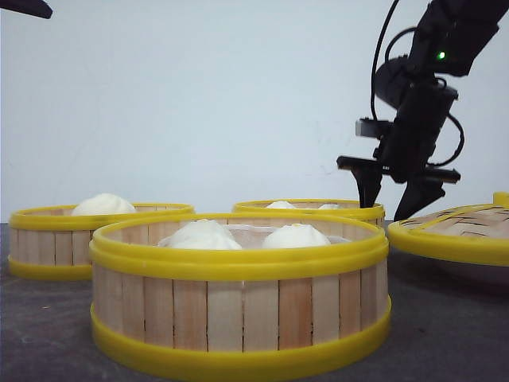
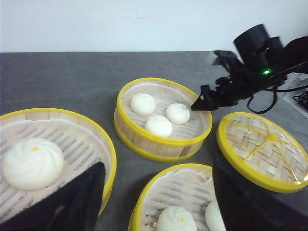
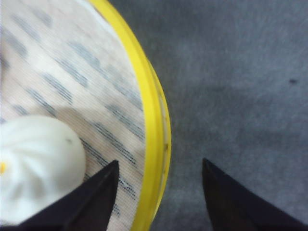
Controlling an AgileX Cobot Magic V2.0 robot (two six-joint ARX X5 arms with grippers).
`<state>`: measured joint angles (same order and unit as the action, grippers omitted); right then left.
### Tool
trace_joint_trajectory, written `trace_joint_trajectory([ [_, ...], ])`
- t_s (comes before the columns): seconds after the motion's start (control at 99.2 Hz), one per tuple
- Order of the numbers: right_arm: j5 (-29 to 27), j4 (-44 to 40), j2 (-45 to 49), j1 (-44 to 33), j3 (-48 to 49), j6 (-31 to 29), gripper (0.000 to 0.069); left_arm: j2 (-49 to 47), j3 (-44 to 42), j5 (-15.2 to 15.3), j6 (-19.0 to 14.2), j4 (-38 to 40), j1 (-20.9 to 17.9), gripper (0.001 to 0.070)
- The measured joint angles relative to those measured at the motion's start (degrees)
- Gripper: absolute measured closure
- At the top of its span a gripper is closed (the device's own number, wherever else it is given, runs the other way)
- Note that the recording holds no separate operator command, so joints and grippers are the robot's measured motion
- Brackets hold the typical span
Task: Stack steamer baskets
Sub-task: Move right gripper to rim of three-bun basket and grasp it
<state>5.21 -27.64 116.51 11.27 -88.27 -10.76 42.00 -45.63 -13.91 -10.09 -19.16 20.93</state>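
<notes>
— Grey table (image 2: 72, 77), white wall behind. Where are the baskets?

— Three, all apart: near basket (image 1: 238, 290), left basket (image 1: 79, 239), far basket (image 2: 163, 118) with three buns. Lid (image 2: 262, 149) sits just beside it.

— Which step?

— Likely the first grasp. Right gripper (image 1: 395, 187), jaws apart, straddles the far basket's rim (image 3: 156, 144).

— And the left gripper (image 2: 159, 202)?

— Spread wide, holding nothing.

— Next?

— Probably lower, close on the rim, lift level.

Three steamer baskets (image 2: 163, 118) holding white buns (image 2: 159, 126) sit on the grey table (image 2: 62, 77); the right end effector (image 2: 204, 101) hovers spread-fingered over the far basket's three-o'clock rim, the woven lid (image 2: 262, 149) just beside.
</notes>
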Motion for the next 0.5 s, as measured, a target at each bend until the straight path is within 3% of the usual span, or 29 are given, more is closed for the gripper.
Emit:
trace_joint_trajectory([
  [0.292,-0.90,0.92,0.24,0.76,-0.04,-1.11,0.0603,0.00,0.00,0.02,0.00,-0.20,0.00,0.0280],
  [0.504,-1.92,1.40,0.26,1.11,-0.09,-1.64,0.0663,0.00,0.00,0.02,0.00,-0.22,0.00,0.0280],
])
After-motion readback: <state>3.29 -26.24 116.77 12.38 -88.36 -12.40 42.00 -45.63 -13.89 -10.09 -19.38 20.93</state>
